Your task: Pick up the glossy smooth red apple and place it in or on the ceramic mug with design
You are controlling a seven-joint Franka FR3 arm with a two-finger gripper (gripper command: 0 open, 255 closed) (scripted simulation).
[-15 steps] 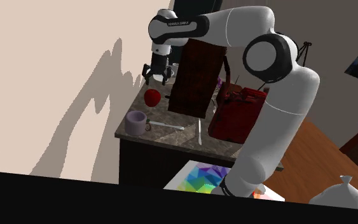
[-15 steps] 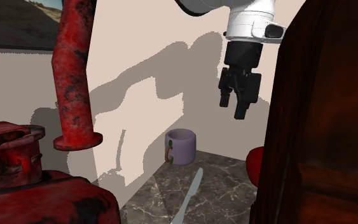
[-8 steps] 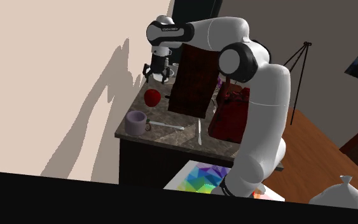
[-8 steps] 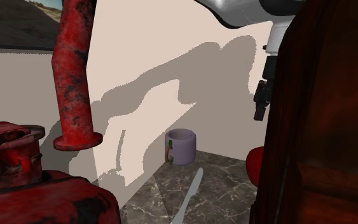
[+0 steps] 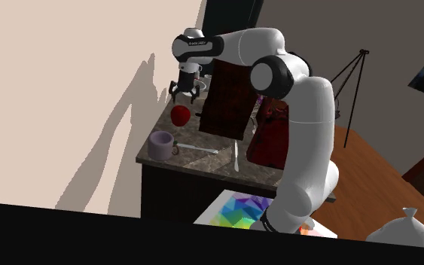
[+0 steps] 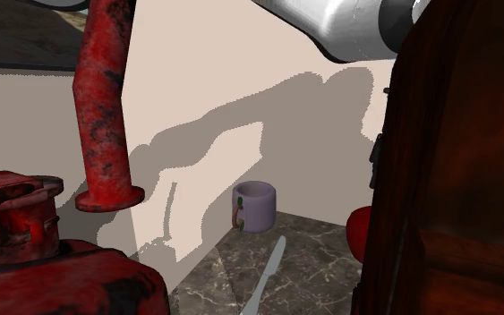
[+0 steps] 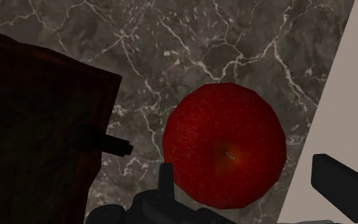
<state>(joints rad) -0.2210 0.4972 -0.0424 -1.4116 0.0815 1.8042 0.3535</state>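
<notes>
Swinging in toward the wall over the last second, the arm [image 5: 297, 105] now stands more upright. In the second exterior view the gripper [image 5: 185, 93] has slipped almost wholly behind the dark wooden panel [image 6: 447, 179]. A thin black sliver at that panel's edge is probably part of it. In the shoulder view the gripper hangs just above the apple [image 5: 180, 114], apart from it.

The dark marble counter [image 5: 202, 159] is crowded. The tall wooden panel stands upright just beside the apple, between it and a worn red canister [image 5: 270, 139]. In the second exterior view this panel hides most of the apple, leaving a red edge. A mottled red pipe [image 6: 105, 98] also rises in the foreground there, in front of the beige wall [image 6: 205, 72]. A pale knife [image 6: 266, 268] lies flat on the marble between the mug [image 5: 160, 144] and the panel. The mug is pale lilac with a small green and red mark by its handle. It stands upright near the counter's corner, well apart from the apple.

In the wrist view the fingers [image 7: 339, 184] are spread wide. The apple lies below and between them, and neither finger touches it. It is deep red and round, with a faintly faceted outline and a small bright glint at the stem hollow. It rests on the marble close to the wall, just beside the panel's corner.
</notes>
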